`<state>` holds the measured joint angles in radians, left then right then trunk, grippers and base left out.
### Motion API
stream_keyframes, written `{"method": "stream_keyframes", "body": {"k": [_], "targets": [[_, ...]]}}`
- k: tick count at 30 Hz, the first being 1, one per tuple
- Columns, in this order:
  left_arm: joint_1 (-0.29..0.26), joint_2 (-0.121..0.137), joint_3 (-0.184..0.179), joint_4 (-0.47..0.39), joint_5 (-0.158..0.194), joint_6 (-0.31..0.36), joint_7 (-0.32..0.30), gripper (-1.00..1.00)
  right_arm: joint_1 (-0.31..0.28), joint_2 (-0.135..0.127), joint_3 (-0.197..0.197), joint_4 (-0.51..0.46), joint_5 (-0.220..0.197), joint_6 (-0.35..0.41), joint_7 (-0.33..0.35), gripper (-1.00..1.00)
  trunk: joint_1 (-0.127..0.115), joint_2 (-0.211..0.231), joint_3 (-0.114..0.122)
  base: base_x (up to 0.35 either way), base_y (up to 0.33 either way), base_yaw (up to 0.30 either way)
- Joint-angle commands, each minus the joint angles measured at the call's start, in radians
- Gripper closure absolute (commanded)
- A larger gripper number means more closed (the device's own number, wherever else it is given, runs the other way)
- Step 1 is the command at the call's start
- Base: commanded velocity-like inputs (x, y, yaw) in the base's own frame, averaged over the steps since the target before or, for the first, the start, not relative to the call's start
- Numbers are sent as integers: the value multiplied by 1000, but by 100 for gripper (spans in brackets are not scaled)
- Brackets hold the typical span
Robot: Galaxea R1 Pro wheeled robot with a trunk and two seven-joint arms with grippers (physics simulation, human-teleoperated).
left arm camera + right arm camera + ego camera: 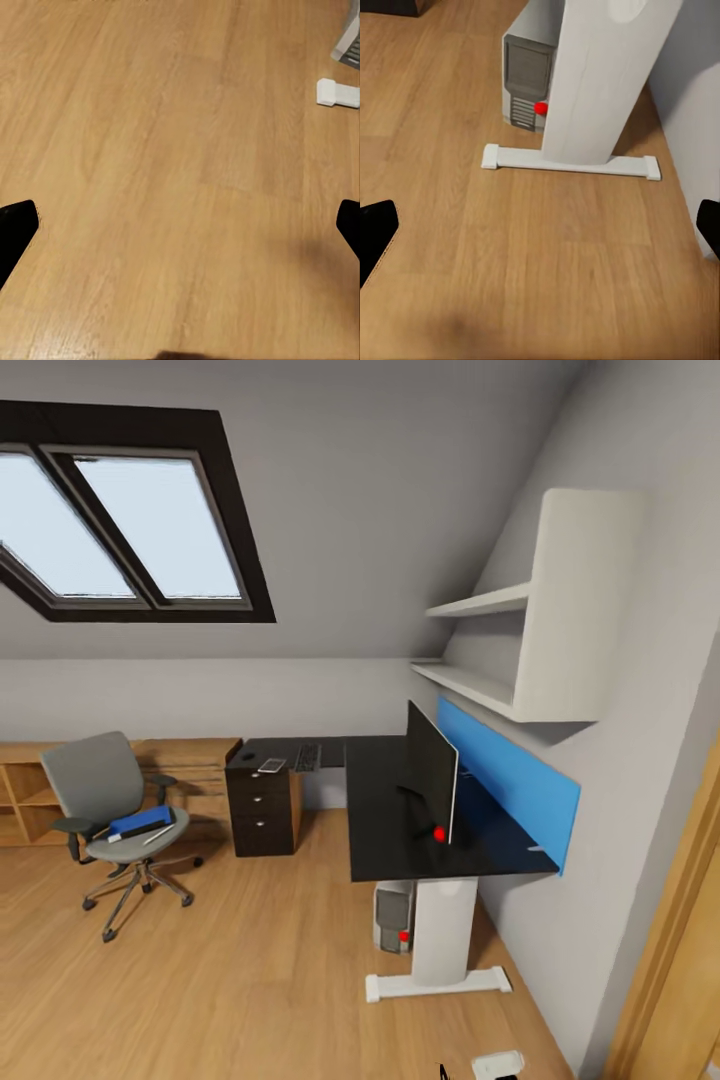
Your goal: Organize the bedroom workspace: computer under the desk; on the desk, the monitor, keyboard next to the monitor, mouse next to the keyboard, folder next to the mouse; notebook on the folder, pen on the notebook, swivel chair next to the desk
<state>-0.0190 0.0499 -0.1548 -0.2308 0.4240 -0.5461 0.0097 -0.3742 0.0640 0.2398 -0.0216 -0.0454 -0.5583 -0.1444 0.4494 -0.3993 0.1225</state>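
Observation:
The black L-shaped desk (pixel 390 810) stands against the right wall with the monitor (pixel 432 772) upright on it. The keyboard (pixel 306 757) lies on the far wing. Left of it are a small flat rectangle, probably the notebook (pixel 271 765), and a small dark lump, probably the mouse (pixel 248 756). The computer (pixel 393 917) (pixel 529 82) sits under the desk by its white leg (pixel 600 75). The grey swivel chair (pixel 95 780) stands apart at left, holding the blue folder (pixel 140 823) and the pale pen (pixel 157 836). My left gripper (pixel 180 232) and right gripper (pixel 540 232) hang open over the floor.
A black drawer unit (pixel 263 810) supports the desk's far end, with a wooden dresser (pixel 190 765) behind the chair. A blue panel (pixel 510 780) and white shelves (pixel 500 690) line the right wall. The desk's white foot (pixel 570 160) (pixel 339 92) rests on the wooden floor.

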Motion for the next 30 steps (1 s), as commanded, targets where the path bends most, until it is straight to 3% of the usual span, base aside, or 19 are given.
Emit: {"method": "stream_keyframes", "body": {"k": [1,20,30], "targets": [[0,1,-8,1,9,-3,1,-100,0,0,9,1,-4,-3,-6,-100,1,-1,0,127,312,0],[0,1,-8,1,9,-4,1,-100,0,0,9,0,-4,-2,-6,-100,1,-1,-14,170,297,0],[0,1,-9,1,9,-4,1,-100,0,0,10,0,-4,-2,-6,-100,1,-1,-30,61,79,0]]}}
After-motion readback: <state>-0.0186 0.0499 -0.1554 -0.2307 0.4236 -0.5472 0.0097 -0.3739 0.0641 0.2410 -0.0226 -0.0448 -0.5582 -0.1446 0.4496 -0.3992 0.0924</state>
